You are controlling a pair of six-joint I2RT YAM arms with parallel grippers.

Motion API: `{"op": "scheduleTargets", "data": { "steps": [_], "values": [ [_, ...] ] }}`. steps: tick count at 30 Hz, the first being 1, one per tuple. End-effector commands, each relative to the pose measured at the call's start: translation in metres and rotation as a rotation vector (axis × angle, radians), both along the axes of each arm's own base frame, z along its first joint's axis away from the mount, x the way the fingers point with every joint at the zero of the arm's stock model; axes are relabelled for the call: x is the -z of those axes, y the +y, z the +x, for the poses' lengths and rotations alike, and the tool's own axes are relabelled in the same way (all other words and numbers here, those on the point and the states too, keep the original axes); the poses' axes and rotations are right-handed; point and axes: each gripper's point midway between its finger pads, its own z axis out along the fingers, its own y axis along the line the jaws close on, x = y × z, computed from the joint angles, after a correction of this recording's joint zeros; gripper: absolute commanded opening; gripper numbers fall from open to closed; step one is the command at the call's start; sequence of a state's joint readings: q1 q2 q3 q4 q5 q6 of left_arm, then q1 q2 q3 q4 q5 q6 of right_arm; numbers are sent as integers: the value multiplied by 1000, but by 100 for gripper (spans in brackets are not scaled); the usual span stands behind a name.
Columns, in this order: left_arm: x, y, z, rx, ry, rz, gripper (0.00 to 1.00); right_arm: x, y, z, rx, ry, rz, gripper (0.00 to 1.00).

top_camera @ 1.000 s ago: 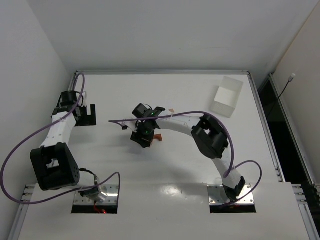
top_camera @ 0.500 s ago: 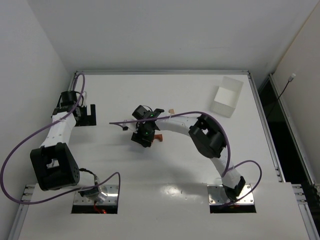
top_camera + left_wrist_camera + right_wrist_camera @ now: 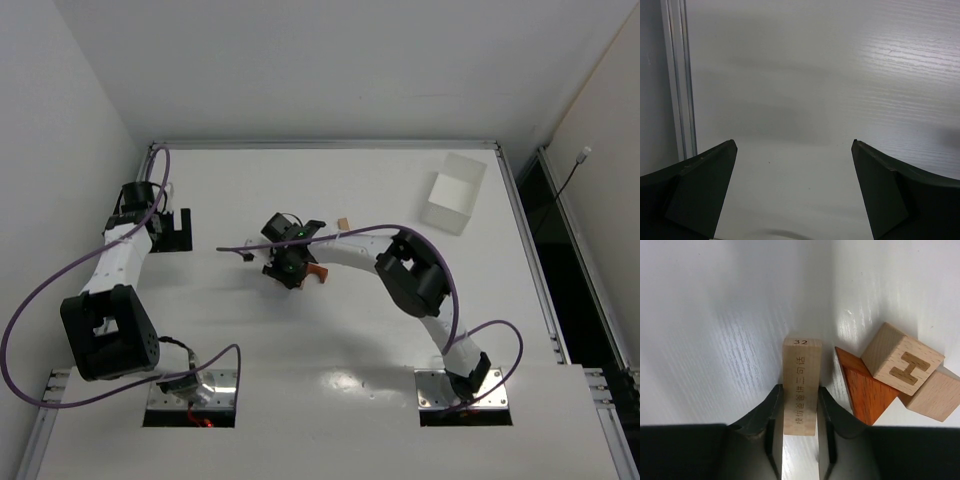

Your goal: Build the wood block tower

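Stick [image 3: 801,365], pale, marked 32, sits at lower ctr of the R wrist view, its near end between the jaws of the R gripper [image 3: 799,391]. The jaws are nearly closed, 1 pressed to each long side, so the stick looks gripped. It appears to lie on the table [image 3: 715,315]; can't tell if it's off the surface.

Just right of the stick is an orange wedge [image 3: 860,390], w/ the H cube [image 3: 902,364] tilted over its upper edge. A plain cube [image 3: 935,396] touches the H cube at the right edge of frame. In the top view this cluster is just left of frame ctr, mostly hidden under the R gripper. 1 more tan block [image 3: 342,223] sits apart, above and right of the cluster. Tray [image 3: 453,193] is upper right, well apart from the blocks.

L gripper [image 3: 792,160]: jaws wide open, nothing between them. It sits at the left of the top view, well apart from the blocks.

Progress, my read: early. No tower yet; nothing is stacked squarely and the pieces lie loose. Done at most: a grip on 1 piece. Left: lift the stick, set a base, stack the rest incl. the stray block.
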State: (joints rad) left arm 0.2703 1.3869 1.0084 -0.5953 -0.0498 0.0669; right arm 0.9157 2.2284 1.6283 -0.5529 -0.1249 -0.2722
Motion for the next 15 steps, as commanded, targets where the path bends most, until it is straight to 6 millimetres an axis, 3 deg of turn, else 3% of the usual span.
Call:
{"op": "scheduleTargets", "data": {
  "steps": [1, 3, 7, 8, 10, 12, 15],
  "values": [
    [-9, 9, 8, -15, -36, 17, 99, -3, 2, -7, 34, -13, 0, 0],
    [-9, 9, 8, -15, -36, 17, 99, -17, 4, -10, 48, -4, 24, 0],
    [-10, 8, 10, -2, -45, 17, 99, -77, 23, -18, 70, 11, 156, 0],
    [-10, 7, 11, 3, -47, 10, 99, -99, 28, -22, 90, 6, 198, 0],
    [-10, 7, 11, 3, -47, 10, 99, -132, 38, -13, 125, -35, 262, 0],
    [-9, 4, 12, 2, -51, -3, 99, -164, 35, 7, 232, -108, 305, 0],
    [-10, 3, 14, -3, -65, -17, 99, -185, 6, 55, 448, -242, 298, 0]
  ]
}}
